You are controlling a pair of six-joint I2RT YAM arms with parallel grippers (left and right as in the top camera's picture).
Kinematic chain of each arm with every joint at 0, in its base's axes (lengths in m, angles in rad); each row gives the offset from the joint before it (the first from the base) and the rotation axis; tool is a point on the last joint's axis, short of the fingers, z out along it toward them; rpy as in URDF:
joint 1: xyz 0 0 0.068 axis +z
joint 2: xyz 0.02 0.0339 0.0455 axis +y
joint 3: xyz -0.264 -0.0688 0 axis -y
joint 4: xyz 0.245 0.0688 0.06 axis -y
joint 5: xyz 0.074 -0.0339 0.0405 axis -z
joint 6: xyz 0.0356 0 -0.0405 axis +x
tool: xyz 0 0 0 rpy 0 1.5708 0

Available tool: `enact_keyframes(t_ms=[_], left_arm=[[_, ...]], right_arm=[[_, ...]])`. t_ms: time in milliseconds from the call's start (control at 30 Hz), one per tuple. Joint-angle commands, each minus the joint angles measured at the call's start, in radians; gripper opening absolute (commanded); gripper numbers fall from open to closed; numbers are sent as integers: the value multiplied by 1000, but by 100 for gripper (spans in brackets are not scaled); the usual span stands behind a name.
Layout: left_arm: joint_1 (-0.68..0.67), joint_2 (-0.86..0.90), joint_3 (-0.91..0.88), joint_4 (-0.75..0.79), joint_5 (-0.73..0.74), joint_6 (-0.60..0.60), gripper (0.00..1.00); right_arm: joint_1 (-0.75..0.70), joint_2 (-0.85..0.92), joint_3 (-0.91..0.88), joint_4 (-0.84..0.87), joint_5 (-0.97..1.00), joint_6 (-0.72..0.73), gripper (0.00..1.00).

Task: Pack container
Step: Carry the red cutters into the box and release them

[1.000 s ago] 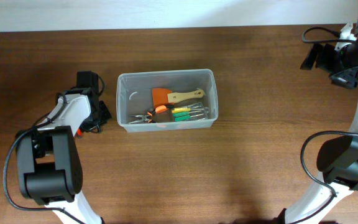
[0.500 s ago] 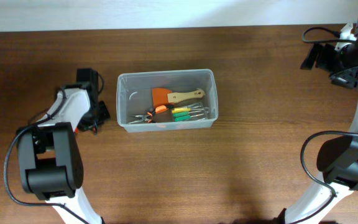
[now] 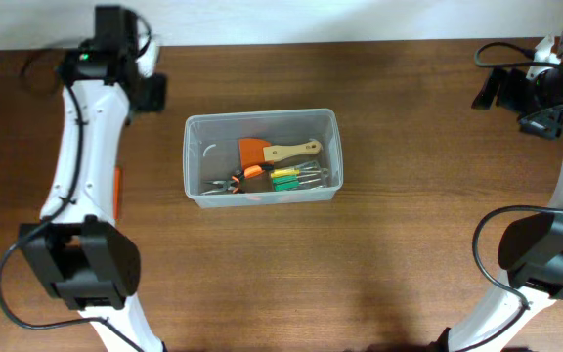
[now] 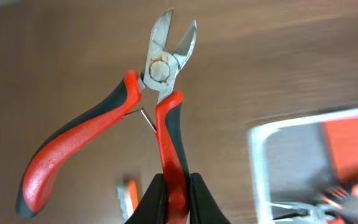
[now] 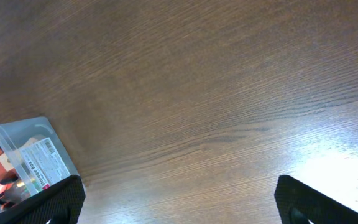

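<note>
Pinching one red handle of diagonal cutters [image 4: 168, 118] in left gripper [image 4: 176, 199]; other handle splayed free, cutting tips pointing away from wrist. Hovering near far-left corner of tabletop, arm stretched long from its base. From there, right and toward near edge: container [image 3: 188, 156], left of table centre, long axis parallel to far edge, holding scraper [image 3: 274, 152], pliers [image 3: 231, 182] and screwdriver case [image 3: 296, 177]. Far nearer left arm than right. At far-right corner: right gripper [image 5: 179, 208], spread wide, empty. Under left arm: small orange item [image 3: 117, 186], possibly a knife, too blurred to name.
</note>
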Motion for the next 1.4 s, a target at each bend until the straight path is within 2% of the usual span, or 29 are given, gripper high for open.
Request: enact_keyframes(t_ms=[0, 200, 267, 633, 700, 767, 800, 833, 867, 900, 967, 1200, 1233, 1267, 1367], left_arm=[[-89, -10, 44, -4, 74, 344, 2], [-213, 21, 35, -110, 181, 746, 2], [-240, 48, 35, -143, 182, 825, 2], [-264, 229, 35, -200, 140, 850, 2], [-264, 229, 35, -209, 141, 850, 10], [-264, 226, 36, -224, 140, 847, 28], [-264, 225, 36, -237, 137, 846, 41], [-264, 222, 36, -251, 136, 843, 66], [-264, 218, 36, -265, 136, 832, 83], [-264, 212, 38, -280, 133, 811, 91], [-263, 193, 43, -290, 129, 770, 95], [-254, 36, 169, -345, 129, 591, 95], [-245, 10, 188, -356, 129, 566, 95], [-234, -16, 201, -362, 129, 542, 100], [-174, -92, 205, -376, 129, 454, 99]], right_arm=[[1, 6, -5, -1, -20, 8, 98], [1, 6, -5, 0, -20, 8, 99], [1, 6, -5, 0, -20, 8, 98], [1, 6, -5, 0, -19, 8, 98], [1, 6, -5, 0, -19, 8, 98], [1, 6, -5, 0, -19, 8, 98], [1, 6, -5, 1, -19, 8, 98], [1, 6, -5, 1, -19, 8, 98], [1, 6, -5, 1, -19, 8, 98], [1, 6, -5, 1, -19, 8, 98], [1, 6, -5, 1, -19, 8, 98], [1, 6, -5, 8, -19, 8, 98], [1, 6, -5, 9, -19, 8, 99], [1, 6, -5, 8, -19, 8, 98], [1, 6, -5, 8, -19, 8, 99]])
